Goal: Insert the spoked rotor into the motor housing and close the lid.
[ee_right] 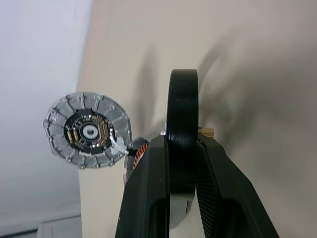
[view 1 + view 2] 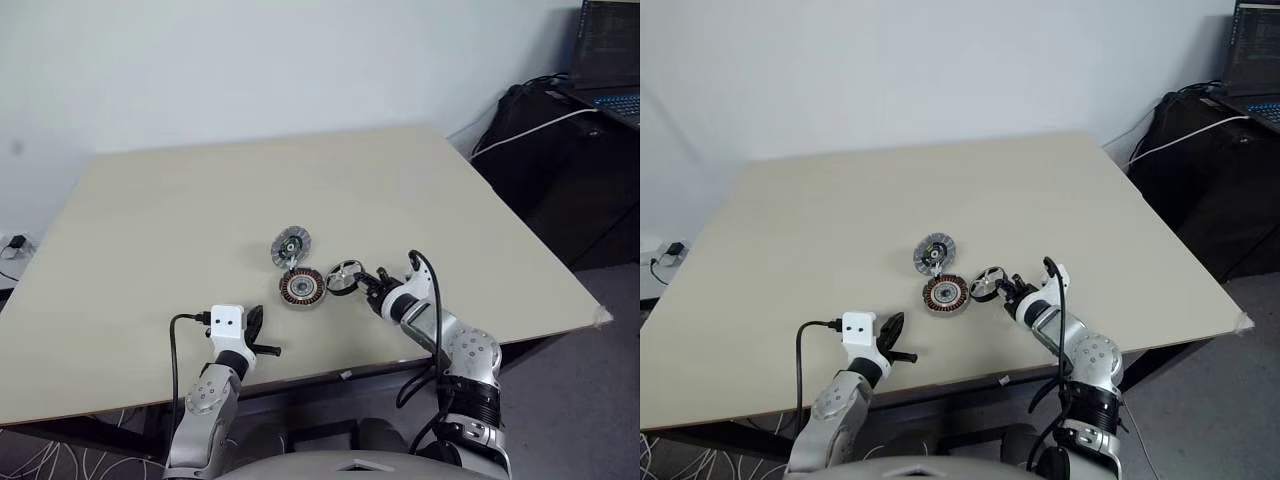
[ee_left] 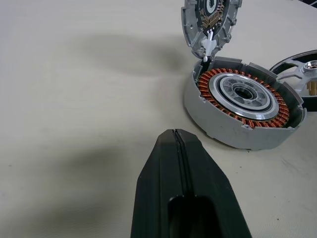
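- Near the front middle of the tabletop lie the three motor parts, close together, which I judge is so that either arm can reach them without the robot shifting.
- One housing sits flat with its copper windings and silvery centre facing up, so the cavity is open to take the rotor from above.
- One lid stands tilted up just behind the housing, touching its back rim as if hinged there; its inner face with a small circuit board shows in the right wrist view. Propped like this, it leaves the housing mouth free.
- One rotor is just right of the housing, tipped up on edge and not lying flat, because the right gripper has it.
- Right fingers are pinched on the rotor's dark rim, one on each side, as the right wrist view shows; the ring stands upright between them. An edge grip, I judge, lets the wheel be carried over and then laid flat into the housing.
- Left gripper hovers over bare tabletop, well apart from the parts and nearer the front edge; its fingers are pressed fully together and carry nothing. It looks parked to stay clear, or ready to steady the housing.
- Count: one housing, one lid, one rotor, two grippers.
- Insertion is not yet done, and the lid is not yet closed.
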Robot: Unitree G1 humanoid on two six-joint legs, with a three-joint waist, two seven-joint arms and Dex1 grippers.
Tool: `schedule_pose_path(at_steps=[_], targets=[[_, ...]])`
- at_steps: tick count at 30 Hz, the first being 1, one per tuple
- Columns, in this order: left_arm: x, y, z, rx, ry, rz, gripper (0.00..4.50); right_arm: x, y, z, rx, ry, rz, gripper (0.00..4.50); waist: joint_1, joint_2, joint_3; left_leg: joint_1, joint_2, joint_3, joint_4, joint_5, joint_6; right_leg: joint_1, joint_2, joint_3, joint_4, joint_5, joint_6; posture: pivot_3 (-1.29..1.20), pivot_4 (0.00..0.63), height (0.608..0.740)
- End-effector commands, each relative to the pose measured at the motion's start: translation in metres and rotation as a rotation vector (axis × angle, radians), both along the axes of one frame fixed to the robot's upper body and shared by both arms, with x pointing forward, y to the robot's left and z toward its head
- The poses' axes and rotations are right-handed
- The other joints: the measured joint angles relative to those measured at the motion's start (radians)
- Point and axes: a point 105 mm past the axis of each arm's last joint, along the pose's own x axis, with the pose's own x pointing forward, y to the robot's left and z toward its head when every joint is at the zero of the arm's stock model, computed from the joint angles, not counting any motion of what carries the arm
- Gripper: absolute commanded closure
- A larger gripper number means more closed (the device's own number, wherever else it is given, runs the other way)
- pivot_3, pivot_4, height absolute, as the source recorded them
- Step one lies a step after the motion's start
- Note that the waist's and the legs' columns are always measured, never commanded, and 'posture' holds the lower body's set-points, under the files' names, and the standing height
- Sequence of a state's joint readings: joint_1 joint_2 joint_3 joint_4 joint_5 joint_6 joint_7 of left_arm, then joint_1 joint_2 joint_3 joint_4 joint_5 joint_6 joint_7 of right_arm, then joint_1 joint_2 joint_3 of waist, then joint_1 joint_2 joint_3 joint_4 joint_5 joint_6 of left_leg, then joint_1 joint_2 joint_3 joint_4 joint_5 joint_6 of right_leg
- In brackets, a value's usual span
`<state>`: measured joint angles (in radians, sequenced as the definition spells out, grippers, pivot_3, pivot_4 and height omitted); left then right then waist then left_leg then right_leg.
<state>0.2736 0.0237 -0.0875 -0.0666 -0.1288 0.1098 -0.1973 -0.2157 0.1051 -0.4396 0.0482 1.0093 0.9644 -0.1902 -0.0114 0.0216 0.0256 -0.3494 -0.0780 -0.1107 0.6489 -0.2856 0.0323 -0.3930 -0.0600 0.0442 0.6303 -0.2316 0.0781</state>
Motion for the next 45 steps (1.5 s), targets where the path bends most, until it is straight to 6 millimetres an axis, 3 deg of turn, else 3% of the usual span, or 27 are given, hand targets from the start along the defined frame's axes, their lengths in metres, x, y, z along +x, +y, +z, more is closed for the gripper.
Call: schedule_pose_path(at_steps=[1,4,9,15,21,45], targets=[[0.005,-0.001,0.012,-0.002,-0.047,-0.001,4.50,0.004,0.009,0.019,0.099,-0.080,-0.081,4.11,0.001,0.000,0.000,0.000,0.000,0.000,0.000,0.000,0.000,0.000,0.000,0.000,0.000,0.000,0.000,0.00,0.000,0.740],[0.005,-0.001,0.012,-0.004,-0.047,-0.001,4.50,0.002,0.019,0.036,0.163,-0.149,-0.026,4.11,-0.002,0.001,0.001,-0.001,0.000,0.000,0.000,0.000,0.000,-0.001,0.000,0.000,0.000,0.000,0.000,0.00,0.000,0.740],[0.006,-0.001,0.012,-0.009,-0.044,-0.003,4.50,-0.009,0.048,0.046,0.241,-0.210,0.146,4.11,-0.004,0.001,0.001,-0.001,0.001,0.000,0.000,0.000,0.000,-0.001,0.001,0.000,0.000,0.001,-0.001,0.00,0.000,0.740],[0.004,0.000,0.011,-0.013,-0.037,-0.001,4.50,-0.020,0.079,0.039,0.296,-0.200,0.297,4.11,-0.003,0.001,0.001,-0.001,0.000,0.000,0.000,0.000,0.000,-0.001,0.000,0.000,0.000,0.001,-0.001,0.00,0.000,0.740],[0.003,0.001,0.011,-0.012,-0.034,0.002,4.50,-0.020,0.096,0.030,0.304,-0.173,0.351,4.11,-0.001,0.001,0.001,-0.001,0.000,0.000,0.000,0.000,0.000,-0.001,0.000,0.000,0.000,0.003,-0.004,0.00,0.000,0.740],[0.003,0.003,0.012,0.002,-0.036,-0.011,4.50,-0.005,0.096,0.018,0.253,-0.185,0.325,4.11,-0.003,0.001,0.001,0.000,0.000,0.000,0.000,0.000,0.000,-0.001,0.001,0.000,-0.001,0.003,-0.004,0.00,0.000,0.740]])
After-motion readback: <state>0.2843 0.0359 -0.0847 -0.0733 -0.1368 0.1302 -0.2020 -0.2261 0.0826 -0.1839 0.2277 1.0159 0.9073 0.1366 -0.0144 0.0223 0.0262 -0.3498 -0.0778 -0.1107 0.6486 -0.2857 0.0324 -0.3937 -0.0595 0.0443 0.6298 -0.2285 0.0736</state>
